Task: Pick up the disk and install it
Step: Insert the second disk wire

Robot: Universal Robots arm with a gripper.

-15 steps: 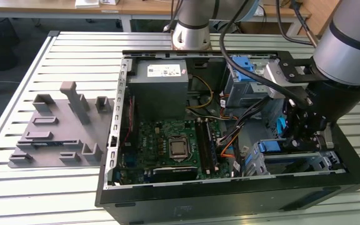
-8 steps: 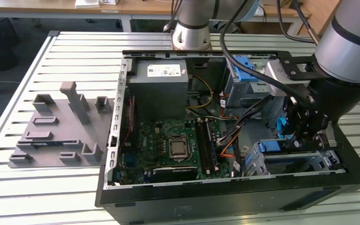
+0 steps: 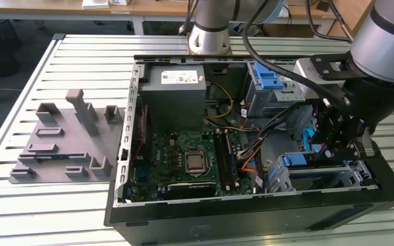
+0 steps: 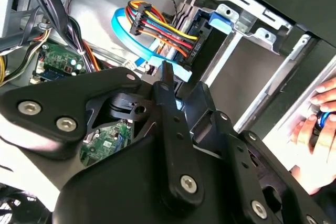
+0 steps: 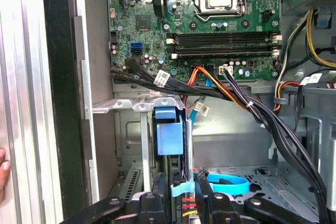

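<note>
I see my gripper (image 5: 181,203) closed narrow across the disk (image 5: 169,135), which stands on edge straight ahead of it inside the drive cage (image 5: 126,106) at the computer case's (image 3: 252,215) corner, long axis pointing toward the motherboard (image 5: 152,24).

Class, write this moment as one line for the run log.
stage: install | gripper inside case at drive cage | disk upright in cage, blue bracket visible | person's hand beside case
</note>
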